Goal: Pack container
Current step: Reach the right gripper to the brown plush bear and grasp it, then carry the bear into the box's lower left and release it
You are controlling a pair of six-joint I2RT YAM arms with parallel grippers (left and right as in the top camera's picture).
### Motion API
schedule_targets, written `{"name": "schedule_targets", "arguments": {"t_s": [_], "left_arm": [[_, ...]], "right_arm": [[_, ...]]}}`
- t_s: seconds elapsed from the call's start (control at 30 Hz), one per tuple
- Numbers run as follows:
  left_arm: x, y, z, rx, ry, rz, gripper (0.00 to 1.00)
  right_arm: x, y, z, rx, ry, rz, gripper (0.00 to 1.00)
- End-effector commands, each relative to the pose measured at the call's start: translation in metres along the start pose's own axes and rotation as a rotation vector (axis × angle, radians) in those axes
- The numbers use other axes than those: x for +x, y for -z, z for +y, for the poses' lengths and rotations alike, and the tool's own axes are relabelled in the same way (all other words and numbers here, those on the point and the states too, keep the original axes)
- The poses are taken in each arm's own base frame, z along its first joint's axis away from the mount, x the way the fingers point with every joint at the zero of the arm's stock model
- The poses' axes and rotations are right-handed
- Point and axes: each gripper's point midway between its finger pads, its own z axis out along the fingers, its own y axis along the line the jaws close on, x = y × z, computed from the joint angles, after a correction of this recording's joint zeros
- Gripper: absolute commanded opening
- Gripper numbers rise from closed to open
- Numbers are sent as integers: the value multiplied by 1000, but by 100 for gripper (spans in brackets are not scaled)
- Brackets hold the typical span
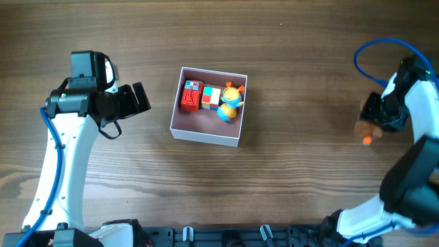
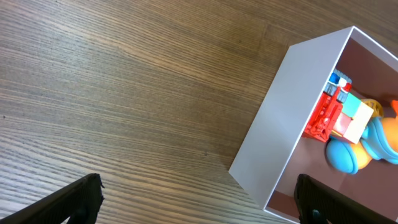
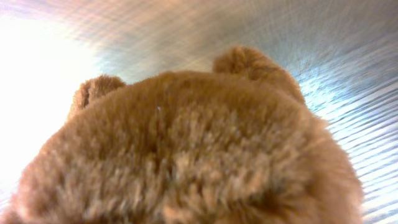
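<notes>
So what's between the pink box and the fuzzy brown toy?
Nothing, just bare wooden table between the container and the brown plush toy, as the overhead view shows.

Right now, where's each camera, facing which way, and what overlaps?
Overhead: above the table, looking straight down; sees the box, left arm and open left claw beside it, right arm and right claw at a brown plush toy.
Left wrist: on the left arm, looking down at the table and box corner; both fingers at the bottom edge.
Right wrist: on the right arm, close against the plush toy, which fills the frame; no fingers visible.
Shared: box in overhead and left wrist; plush toy in overhead and right wrist.
</notes>
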Motion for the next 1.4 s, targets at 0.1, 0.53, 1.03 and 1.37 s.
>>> {"name": "schedule_targets", "arguments": {"t_s": [0.1,0.53,1.03,1.37], "left_arm": [[1,-1,-1,10,-20,6,100],[4,-1,0,6,-19,18,100],[4,-1,0,6,-19,18,100],[5,-1,1,5,-19,19,100]], "right_arm": [[16,131,103,-248,129,-334,13],[156,165,328,-430,1364,-599,4],[216,60,401,-439,1628,-429,8],[218,51,397,-427,1612,-387,70]]}}
